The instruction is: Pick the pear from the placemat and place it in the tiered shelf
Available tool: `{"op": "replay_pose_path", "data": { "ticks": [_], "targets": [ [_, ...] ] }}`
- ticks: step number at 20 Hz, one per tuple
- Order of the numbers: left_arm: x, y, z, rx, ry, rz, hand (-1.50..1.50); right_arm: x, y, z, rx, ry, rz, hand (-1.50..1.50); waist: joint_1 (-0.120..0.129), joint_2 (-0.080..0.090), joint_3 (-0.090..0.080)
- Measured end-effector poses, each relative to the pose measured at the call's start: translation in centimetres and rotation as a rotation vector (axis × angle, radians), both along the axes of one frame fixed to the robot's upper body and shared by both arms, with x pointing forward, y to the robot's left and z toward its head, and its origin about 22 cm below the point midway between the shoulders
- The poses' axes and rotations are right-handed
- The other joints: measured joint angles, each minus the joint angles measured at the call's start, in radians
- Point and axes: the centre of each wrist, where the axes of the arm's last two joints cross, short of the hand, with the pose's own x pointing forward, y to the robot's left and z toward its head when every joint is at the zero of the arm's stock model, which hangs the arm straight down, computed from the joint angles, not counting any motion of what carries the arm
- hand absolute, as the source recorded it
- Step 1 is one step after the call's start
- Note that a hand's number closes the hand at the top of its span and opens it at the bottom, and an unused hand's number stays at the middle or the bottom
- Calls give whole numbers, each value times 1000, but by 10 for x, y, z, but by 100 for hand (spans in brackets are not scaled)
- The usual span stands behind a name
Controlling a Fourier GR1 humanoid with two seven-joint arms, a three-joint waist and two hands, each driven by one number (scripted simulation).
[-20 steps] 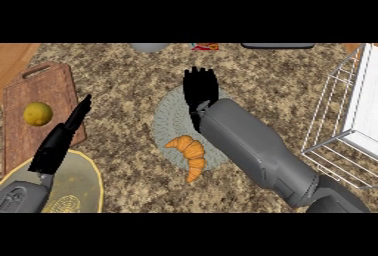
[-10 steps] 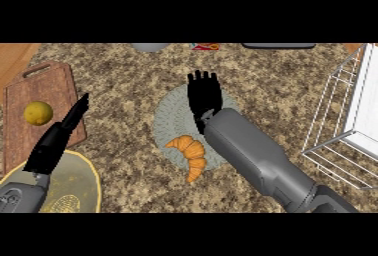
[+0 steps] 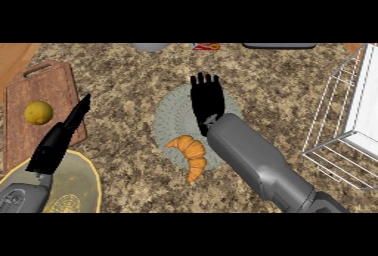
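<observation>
Right hand (image 3: 206, 100): fingers straight, grasping nothing, over the placemat (image 3: 167, 111)
Pear: hidden; only a croissant (image 3: 191, 152) at 6 o'clock
Tiered shelf (image 3: 347, 120): 3 o'clock

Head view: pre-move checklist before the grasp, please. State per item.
1. Pear visible on placemat: cannot tell; the right robot hand lies over the mat.
2. Right robot hand open: ok, fingers straight.
3. Croissant apart from that hand: ok, though the forearm passes right beside it.
4. Tiered shelf in view at right: ok.
5. Left robot hand away from mat: ok, by the cutting board holding a lemon.
</observation>
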Motion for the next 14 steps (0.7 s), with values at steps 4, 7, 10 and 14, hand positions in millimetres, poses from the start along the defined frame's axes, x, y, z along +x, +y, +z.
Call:
{"op": "replay_pose_path", "data": {
  "ticks": [4,7,10,14],
  "targets": [
    [-3,-5,-3,5,-8,-2,0,3,-8,-9,4,4,-8,-150,1,0,0],
    [0,-1,-2,-5,-9,-7,0,8,-12,-11,-1,1,-12,-150,3,1,0],
    [3,0,-1,-1,-4,-8,0,9,-14,-15,-9,2,-16,-150,6,2,0],
    [3,4,0,3,-11,-13,0,13,-17,-18,-28,16,-17,150,12,3,0]
  ]
}}
